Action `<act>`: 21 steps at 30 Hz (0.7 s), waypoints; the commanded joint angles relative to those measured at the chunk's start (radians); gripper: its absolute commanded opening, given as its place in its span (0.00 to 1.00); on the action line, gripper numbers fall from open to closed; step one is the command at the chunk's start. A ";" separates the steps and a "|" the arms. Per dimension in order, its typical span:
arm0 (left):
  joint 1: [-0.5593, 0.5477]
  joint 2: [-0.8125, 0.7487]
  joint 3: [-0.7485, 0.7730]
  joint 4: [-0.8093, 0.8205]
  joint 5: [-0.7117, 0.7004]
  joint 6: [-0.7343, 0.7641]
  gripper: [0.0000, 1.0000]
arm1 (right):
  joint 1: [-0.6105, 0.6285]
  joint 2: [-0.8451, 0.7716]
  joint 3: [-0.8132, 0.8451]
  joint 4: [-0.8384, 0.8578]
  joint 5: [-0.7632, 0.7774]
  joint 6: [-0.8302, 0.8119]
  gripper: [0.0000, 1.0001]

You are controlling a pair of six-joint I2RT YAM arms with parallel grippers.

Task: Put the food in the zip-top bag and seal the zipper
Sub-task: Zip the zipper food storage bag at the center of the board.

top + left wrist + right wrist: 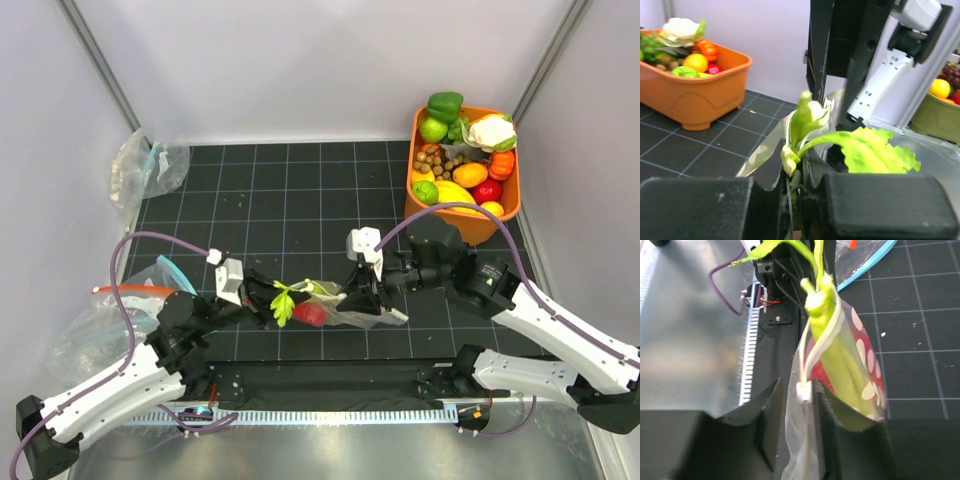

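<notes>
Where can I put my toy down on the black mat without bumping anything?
The back middle of the mat is bare, between the corner bags and the bin. The near middle is crowded: the left tool and right tool meet at the dotted bag and celery. The left edge holds other bags.

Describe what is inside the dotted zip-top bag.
A pale-green celery stalk lies inside the dotted zip-top bag, leafy end poking out. A red toy vegetable shows behind it; whether a second is there is hidden.
</notes>
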 commanded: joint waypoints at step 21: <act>-0.002 -0.011 0.023 0.000 -0.061 0.037 0.00 | 0.004 -0.029 -0.079 0.131 0.179 0.039 0.78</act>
